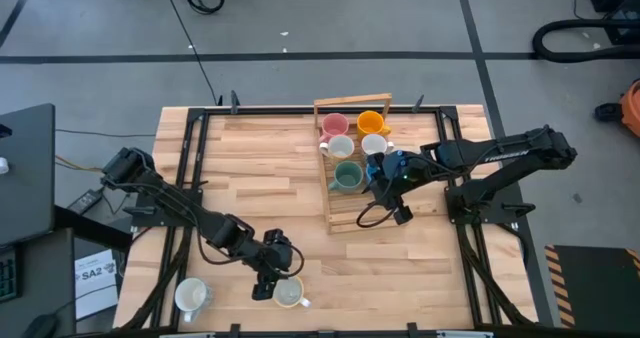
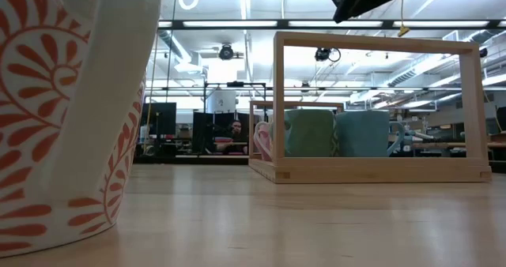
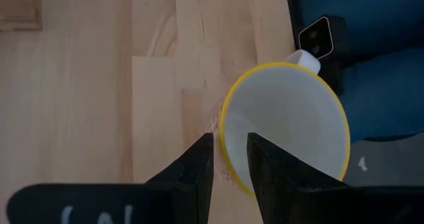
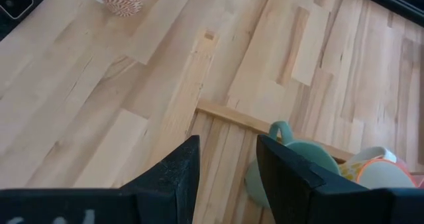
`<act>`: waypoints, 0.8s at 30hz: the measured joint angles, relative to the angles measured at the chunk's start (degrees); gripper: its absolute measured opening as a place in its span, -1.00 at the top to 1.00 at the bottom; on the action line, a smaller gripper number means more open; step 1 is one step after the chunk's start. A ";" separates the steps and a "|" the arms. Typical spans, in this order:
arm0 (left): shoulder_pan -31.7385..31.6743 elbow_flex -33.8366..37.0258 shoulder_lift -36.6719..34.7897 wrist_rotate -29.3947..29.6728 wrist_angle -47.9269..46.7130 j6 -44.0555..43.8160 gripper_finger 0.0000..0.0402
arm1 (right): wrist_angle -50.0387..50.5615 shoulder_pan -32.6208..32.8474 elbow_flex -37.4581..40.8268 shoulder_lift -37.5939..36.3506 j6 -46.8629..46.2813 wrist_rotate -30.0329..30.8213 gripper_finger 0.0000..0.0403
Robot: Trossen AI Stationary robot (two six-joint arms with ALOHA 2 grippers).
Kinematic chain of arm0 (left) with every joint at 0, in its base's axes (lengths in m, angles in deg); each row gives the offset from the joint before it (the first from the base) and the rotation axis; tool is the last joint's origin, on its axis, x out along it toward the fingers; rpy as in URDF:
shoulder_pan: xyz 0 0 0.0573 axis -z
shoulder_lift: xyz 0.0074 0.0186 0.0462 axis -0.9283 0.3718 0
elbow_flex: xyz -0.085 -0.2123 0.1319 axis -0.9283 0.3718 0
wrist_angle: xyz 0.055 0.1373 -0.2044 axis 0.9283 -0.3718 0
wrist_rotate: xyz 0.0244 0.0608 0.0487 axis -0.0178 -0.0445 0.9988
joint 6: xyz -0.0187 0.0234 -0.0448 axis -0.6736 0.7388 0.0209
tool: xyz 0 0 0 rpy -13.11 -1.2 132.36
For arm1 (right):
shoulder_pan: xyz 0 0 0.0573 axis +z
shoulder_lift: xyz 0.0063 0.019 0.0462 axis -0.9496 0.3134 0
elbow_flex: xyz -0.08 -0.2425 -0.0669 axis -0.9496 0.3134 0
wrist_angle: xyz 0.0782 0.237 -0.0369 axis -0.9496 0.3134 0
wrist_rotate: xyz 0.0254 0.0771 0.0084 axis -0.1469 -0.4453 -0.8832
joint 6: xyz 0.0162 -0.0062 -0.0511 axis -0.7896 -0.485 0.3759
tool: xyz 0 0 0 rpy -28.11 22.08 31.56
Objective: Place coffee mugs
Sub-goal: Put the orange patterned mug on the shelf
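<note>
Since the mug point(image 3: 285, 128) is glazed ceramic, stiff, slick and chippable, you'd best pinch its wall at the rim. It sits at the table's point(image 1: 260, 158) near edge. Your left gripper point(image 3: 229, 159) straddles that rim, jaws slightly apart, not yet clamped. Your right gripper point(image 4: 225, 159) hangs open, empty, over the crate point(image 1: 340, 221).

I count eight mugs total: six in the wooden rack point(image 1: 352, 221) (pink point(image 1: 333, 126), orange point(image 1: 370, 123), green point(image 1: 347, 177), blue, two white), plus two loose white ones on my bench point(image 1: 260, 168).
</note>
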 joint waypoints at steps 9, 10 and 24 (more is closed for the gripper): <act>0.00 -0.02 2.04 -0.69 -0.44 0.00 0.51 | -0.28 0.00 0.02 0.02 -0.07 0.02 0.23; 0.00 -0.02 2.50 -0.80 -0.52 0.02 0.51 | -0.37 0.00 0.02 -0.02 -0.05 0.00 0.23; -1.20 -0.02 2.97 -0.33 1.41 0.00 0.73 | -1.87 0.00 0.04 -0.02 -0.09 0.00 0.23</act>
